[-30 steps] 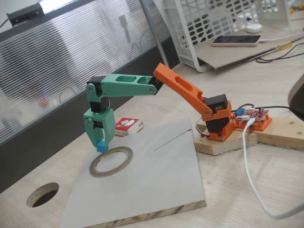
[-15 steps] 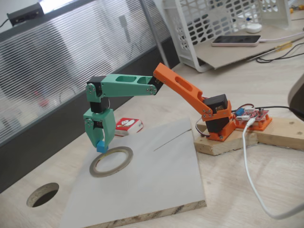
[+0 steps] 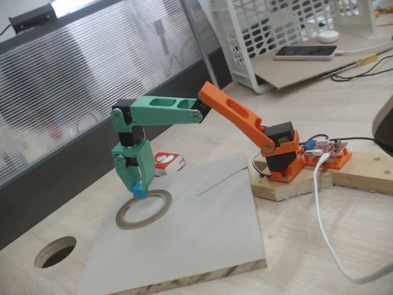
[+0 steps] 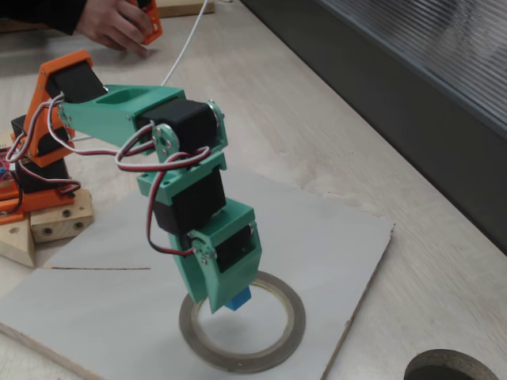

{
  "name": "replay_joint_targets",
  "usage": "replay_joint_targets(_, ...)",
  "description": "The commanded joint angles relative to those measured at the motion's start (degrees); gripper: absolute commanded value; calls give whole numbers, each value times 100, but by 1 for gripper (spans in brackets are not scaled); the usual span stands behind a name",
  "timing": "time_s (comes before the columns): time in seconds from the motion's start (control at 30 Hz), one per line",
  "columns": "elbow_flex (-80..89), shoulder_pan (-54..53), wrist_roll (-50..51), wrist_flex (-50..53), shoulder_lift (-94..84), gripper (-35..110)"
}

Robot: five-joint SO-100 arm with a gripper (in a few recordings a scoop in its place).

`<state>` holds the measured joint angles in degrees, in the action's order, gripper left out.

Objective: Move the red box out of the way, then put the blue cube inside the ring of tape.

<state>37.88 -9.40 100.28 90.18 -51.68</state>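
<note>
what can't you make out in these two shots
- Whether the blue cube touches the board inside the ring of tape: the end effector covers most of it in both fixed views.
- The red box: its left part sits behind the end effector in a fixed view.
- The round hole: cut off by the bottom edge.

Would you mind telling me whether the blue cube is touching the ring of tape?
Cannot tell. In both fixed views the blue cube, held in the pincer, hangs low over the ring of tape, but neither shows contact or a gap plainly.
</note>
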Motion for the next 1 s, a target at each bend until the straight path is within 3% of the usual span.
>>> replay_joint_targets(0.0, -35, -53, 44, 97, -53, 8)
replay_joint_targets(0.97, -35, -44, 53, 176, -53, 8)
